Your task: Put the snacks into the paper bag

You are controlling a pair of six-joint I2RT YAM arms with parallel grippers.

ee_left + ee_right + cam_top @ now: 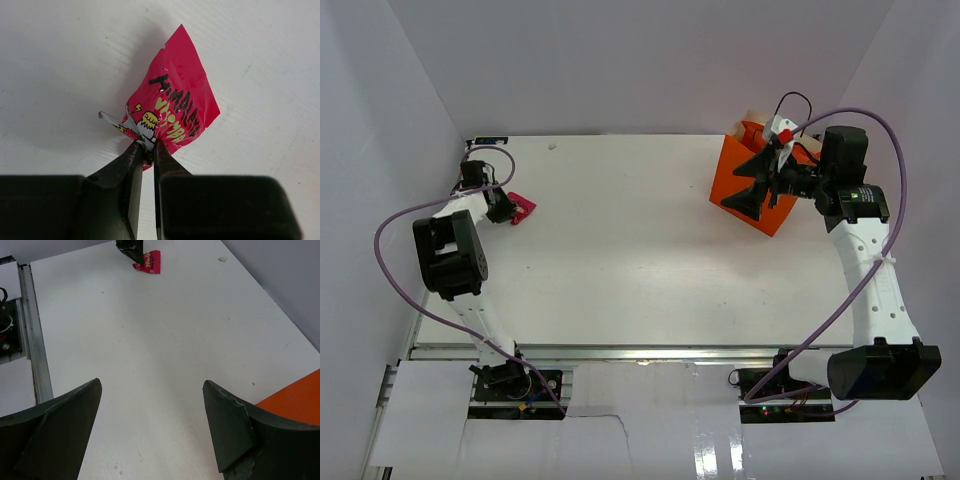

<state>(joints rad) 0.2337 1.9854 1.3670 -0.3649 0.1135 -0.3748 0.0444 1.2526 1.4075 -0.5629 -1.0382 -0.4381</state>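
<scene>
The left hand (147,150) is clamped on a pink candy wrapper (175,105) at the counter's (640,260) far left. The right hand (151,385), fingers apart, hangs by the orange paper bag (772,217), far right.

We could not see into the paper bag (728,180), its mouth covered by the right gripper (740,187) and all but one corner cut off in the right wrist view, while the left gripper (148,150) hid the pinched end of the pink wrapper (172,107).
</scene>
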